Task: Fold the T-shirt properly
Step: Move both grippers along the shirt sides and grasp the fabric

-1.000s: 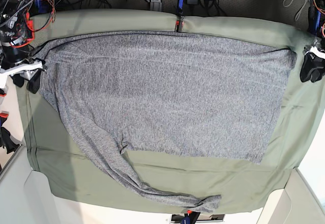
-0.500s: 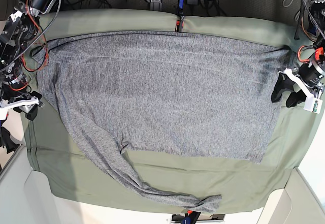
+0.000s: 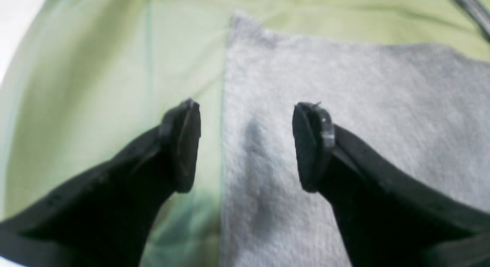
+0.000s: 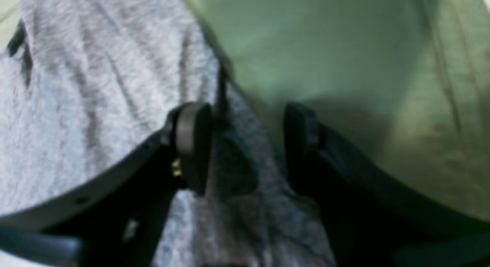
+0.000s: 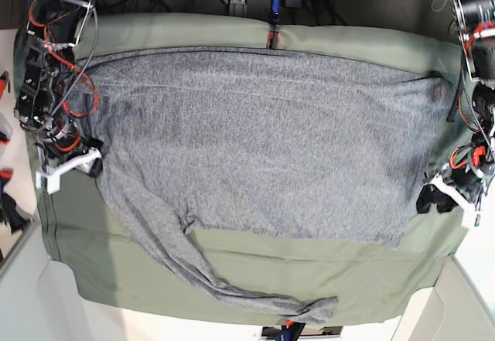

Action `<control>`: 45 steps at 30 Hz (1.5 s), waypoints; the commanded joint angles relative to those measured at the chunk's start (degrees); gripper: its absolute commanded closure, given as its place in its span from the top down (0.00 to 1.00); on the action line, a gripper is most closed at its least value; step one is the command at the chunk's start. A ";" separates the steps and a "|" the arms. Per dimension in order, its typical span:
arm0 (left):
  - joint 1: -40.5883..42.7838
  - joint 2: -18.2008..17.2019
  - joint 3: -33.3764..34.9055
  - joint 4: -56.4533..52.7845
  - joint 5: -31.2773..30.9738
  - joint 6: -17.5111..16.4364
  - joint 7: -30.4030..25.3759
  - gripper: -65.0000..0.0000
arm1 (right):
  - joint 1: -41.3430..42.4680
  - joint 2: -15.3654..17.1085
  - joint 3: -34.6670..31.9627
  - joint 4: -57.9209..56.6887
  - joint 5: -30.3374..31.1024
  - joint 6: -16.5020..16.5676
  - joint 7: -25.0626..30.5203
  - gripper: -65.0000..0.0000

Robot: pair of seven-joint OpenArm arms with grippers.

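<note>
The heather-grey T-shirt [image 5: 255, 140] lies spread flat on the olive-green cloth [image 5: 309, 267]. One sleeve trails toward the front edge [image 5: 232, 287]. My left gripper [image 5: 435, 199] is open at the shirt's right edge, near its front corner. In the left wrist view the left gripper [image 3: 247, 146] straddles the shirt's [image 3: 344, 87] straight edge. My right gripper [image 5: 85, 163] is open at the shirt's left edge. In the right wrist view the right gripper [image 4: 245, 148] straddles a creased edge of the shirt [image 4: 95, 87]. Neither holds cloth.
The green cloth [image 3: 95, 87] covers most of the table and leaves white surface bare at its edges. A blue clamp [image 5: 272, 5] and cables sit at the back edge. Red-wired arm links [image 5: 46, 70] stand at the left, and the other arm [image 5: 476, 47] at the right.
Both grippers moved toward the table's front along the shirt's sides. The left went from the back right corner to the front right corner. The right moved inward onto the left edge.
</note>
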 commanded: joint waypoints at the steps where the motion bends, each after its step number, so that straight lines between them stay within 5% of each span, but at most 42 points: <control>1: -3.50 -0.92 1.42 -3.13 -0.57 -0.11 -2.89 0.63 | 1.05 0.70 -0.04 0.83 -0.11 -0.02 0.70 0.47; 5: -12.22 -0.87 6.54 -18.78 3.65 0.39 -13.14 0.63 | 1.05 0.63 -0.04 0.83 -0.11 -0.48 0.68 0.47; 7: -16.02 -0.46 7.93 -25.27 5.68 4.22 -16.02 0.63 | 1.05 0.63 0.00 0.83 -0.17 -0.48 0.55 0.47; 25: -19.65 7.56 8.46 -31.28 10.16 5.44 -13.55 0.62 | 1.07 0.61 0.00 0.83 1.60 -0.42 0.26 0.47; 45: -19.63 7.76 8.46 -31.28 12.55 5.42 -13.55 0.62 | 2.47 0.61 -0.02 0.66 0.35 -0.42 4.09 0.47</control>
